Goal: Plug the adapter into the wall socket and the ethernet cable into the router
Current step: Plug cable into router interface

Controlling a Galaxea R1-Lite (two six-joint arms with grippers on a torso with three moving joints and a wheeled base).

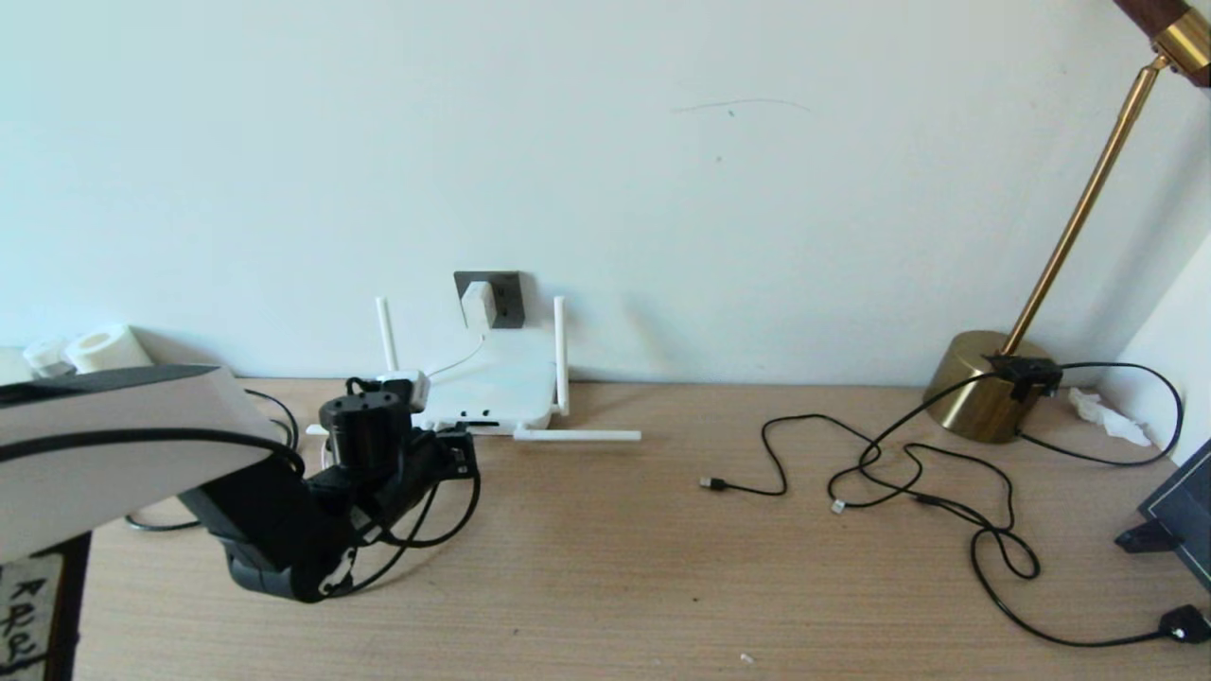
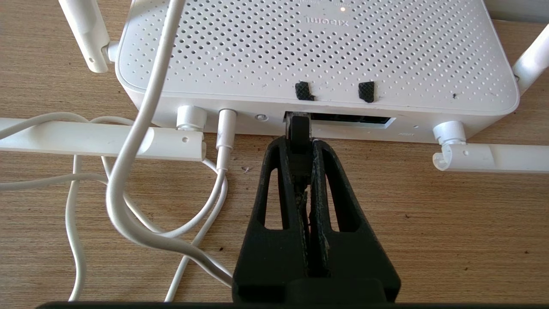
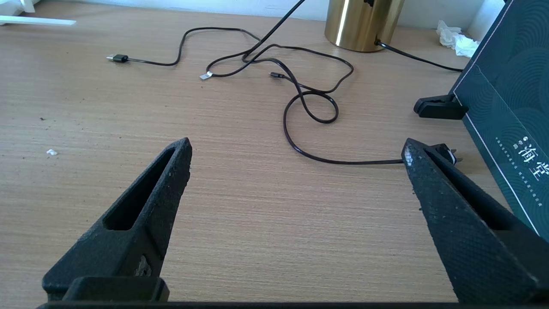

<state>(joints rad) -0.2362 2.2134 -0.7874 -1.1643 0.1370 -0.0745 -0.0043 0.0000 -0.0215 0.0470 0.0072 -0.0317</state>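
Observation:
The white router (image 1: 497, 388) lies against the wall with its antennas spread out. Above it, the white adapter (image 1: 479, 303) sits in the dark grey wall socket (image 1: 512, 295), and its thin white cord (image 2: 226, 128) runs into the router's (image 2: 317, 51) front edge. My left gripper (image 2: 299, 143) is shut on the ethernet cable's black plug (image 2: 299, 128), whose tip sits in the leftmost end of the dark port strip. In the head view that gripper (image 1: 462, 452) is right at the router's front. My right gripper (image 3: 296, 148) hovers open above bare table, holding nothing.
Thin black cables (image 1: 908, 473) sprawl over the right half of the desk. A brass lamp base (image 1: 989, 383) stands at the back right, with a dark box (image 1: 1183, 501) beside it. White paper rolls (image 1: 104, 348) sit at the far left. Loose white cord (image 2: 124, 206) curls beside the left gripper.

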